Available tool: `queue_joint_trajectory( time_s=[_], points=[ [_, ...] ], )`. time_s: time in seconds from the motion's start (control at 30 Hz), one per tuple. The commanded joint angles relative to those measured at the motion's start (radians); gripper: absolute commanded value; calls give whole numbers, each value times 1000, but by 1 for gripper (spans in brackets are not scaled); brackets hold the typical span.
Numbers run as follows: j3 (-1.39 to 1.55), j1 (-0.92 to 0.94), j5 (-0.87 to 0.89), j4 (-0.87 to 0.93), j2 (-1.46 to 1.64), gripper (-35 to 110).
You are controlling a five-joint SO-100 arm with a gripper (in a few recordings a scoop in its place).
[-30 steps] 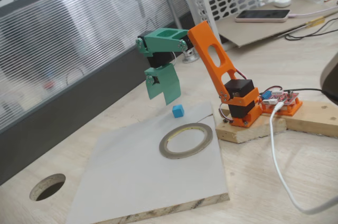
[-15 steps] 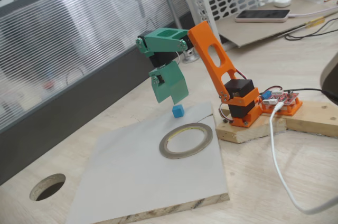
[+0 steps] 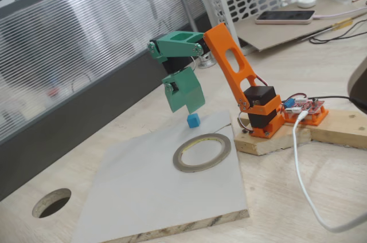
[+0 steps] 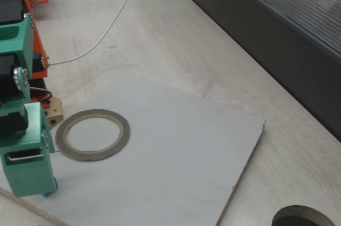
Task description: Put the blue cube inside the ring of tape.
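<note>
The blue cube point(image 3: 193, 120) rests on the white board, just beyond the far edge of the ring of tape point(image 3: 198, 168). My green gripper point(image 3: 186, 109) hangs tilted directly over the cube, a small gap above it, and is wide open with nothing in it. In the other fixed view the gripper point(image 4: 32, 193) stands low at the board's near left edge. A sliver of the blue cube point(image 4: 48, 193) peeks out at its lower right corner there. The ring of tape point(image 4: 123, 132) lies flat to the right of it, its opening holding nothing.
The white board point(image 3: 143, 197) lies on the wooden table. A round hole point(image 3: 51, 202) is cut in the tabletop at the lower left. My orange base sits on a wooden block point(image 3: 269, 140), and a white cable point(image 3: 301, 168) trails off to its right.
The gripper has swung its tips to the right over the last second. It has barely moved in the last half second. Cube and tape have stayed put.
</note>
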Motion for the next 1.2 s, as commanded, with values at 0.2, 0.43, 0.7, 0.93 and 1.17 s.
queue_joint_trajectory(
  time_s=[0.2, 0.43, 0.7, 0.93, 1.17],
  points=[
    [-12, 18, 8, 26, 28, 59],
    [-12, 17, 8, 28, 28, 59],
    [-11, 12, 8, 28, 18, 59],
    [-12, 20, 8, 28, -107, 59],
    [-12, 20, 8, 28, -110, 59]
  ],
)
